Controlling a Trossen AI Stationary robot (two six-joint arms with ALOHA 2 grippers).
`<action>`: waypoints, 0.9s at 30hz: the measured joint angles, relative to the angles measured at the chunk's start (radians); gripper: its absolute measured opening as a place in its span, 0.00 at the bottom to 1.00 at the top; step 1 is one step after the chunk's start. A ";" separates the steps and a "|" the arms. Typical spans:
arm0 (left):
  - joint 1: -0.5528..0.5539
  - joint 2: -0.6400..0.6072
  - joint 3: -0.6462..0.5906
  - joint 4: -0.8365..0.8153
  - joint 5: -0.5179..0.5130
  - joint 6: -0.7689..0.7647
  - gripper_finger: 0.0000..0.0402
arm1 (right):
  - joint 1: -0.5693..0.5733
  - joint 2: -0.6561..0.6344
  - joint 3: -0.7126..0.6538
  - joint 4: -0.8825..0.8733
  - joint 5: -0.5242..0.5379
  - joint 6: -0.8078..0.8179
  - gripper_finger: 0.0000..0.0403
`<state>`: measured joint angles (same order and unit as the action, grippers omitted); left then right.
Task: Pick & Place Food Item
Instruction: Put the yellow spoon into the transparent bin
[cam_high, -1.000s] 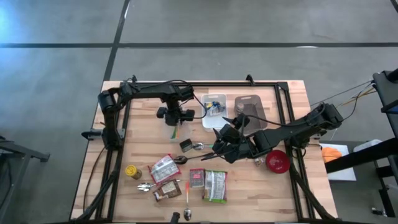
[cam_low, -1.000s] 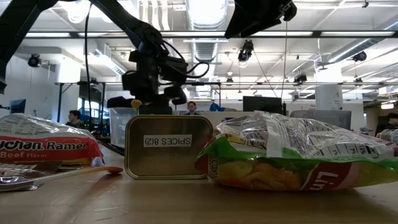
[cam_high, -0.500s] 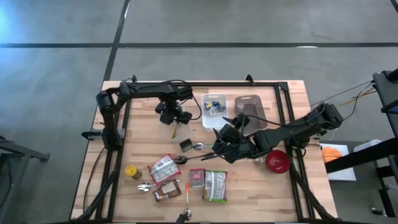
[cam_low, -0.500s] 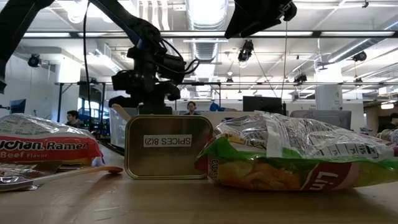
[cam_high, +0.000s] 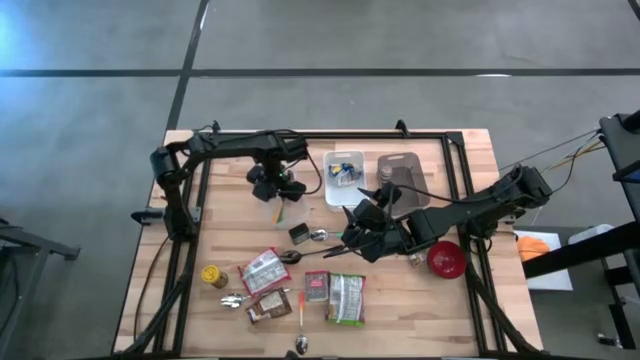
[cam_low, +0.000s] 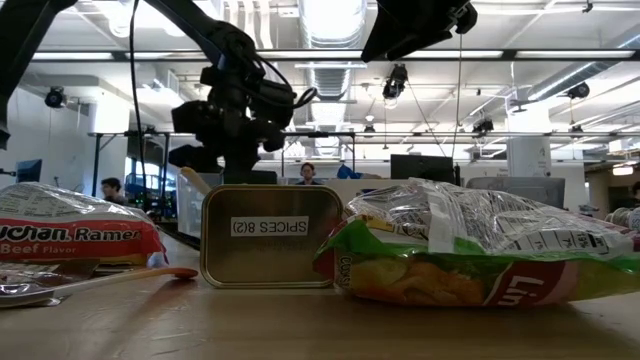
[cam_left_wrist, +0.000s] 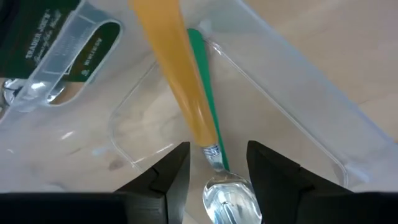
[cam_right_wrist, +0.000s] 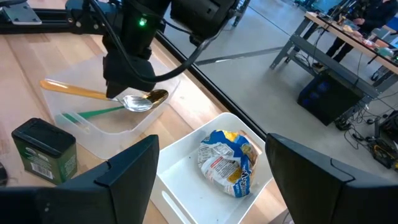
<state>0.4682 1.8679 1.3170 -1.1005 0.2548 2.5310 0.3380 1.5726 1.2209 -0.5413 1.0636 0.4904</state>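
Observation:
My left gripper (cam_high: 276, 190) points steeply down over a clear plastic tub (cam_right_wrist: 106, 127) at the far left and is shut on an orange-handled spoon (cam_left_wrist: 180, 87). A green-handled spoon (cam_left_wrist: 202, 81) lies right beside it; whether it is held too, I cannot tell. My right gripper (cam_high: 365, 215) hovers open at mid-table, its wide fingers (cam_right_wrist: 130, 180) empty, above a white tray (cam_right_wrist: 186, 186) holding a crumpled snack packet (cam_right_wrist: 227, 158). Noodle and snack packets (cam_high: 265, 270) (cam_high: 348, 298) lie flat near the front edge. My left gripper pinches the orange-handled spoon at its silver bowl end (cam_left_wrist: 227, 196) between its two fingers, coming from above and pointing steeply down. The handle (cam_right_wrist: 74, 92) sticks out sideways over the clear tub, slanted (cam_low: 193, 180). Whether its free end rests on the tub does not show.
A green tin (cam_right_wrist: 43, 146) stands beside the tub. A grey tray (cam_high: 400, 170) sits right of the white tray, a red bowl (cam_high: 446, 260) at the right. A yellow-lidded jar (cam_high: 211, 274), a spice tin (cam_low: 270, 235) and cutlery (cam_high: 300, 310) lie near the front.
My left gripper has rolled about its own axis above the tub, and the orange spoon handle has swung round with it, now slanting out to one side in the low view. My right arm has kept still.

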 joint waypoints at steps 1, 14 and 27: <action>-0.003 0.000 0.000 0.000 0.000 -0.010 0.40 | 0.000 0.000 0.000 0.000 0.000 0.000 0.73; -0.043 0.000 -0.006 -0.001 0.027 -0.144 0.40 | 0.000 0.000 0.000 0.000 0.000 0.000 0.73; -0.055 -0.001 -0.082 0.020 0.067 -0.156 0.40 | 0.000 0.000 0.000 0.000 0.000 0.000 0.73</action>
<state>0.4129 1.8671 1.2350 -1.0802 0.3217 2.3748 0.3379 1.5726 1.2209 -0.5411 1.0636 0.4904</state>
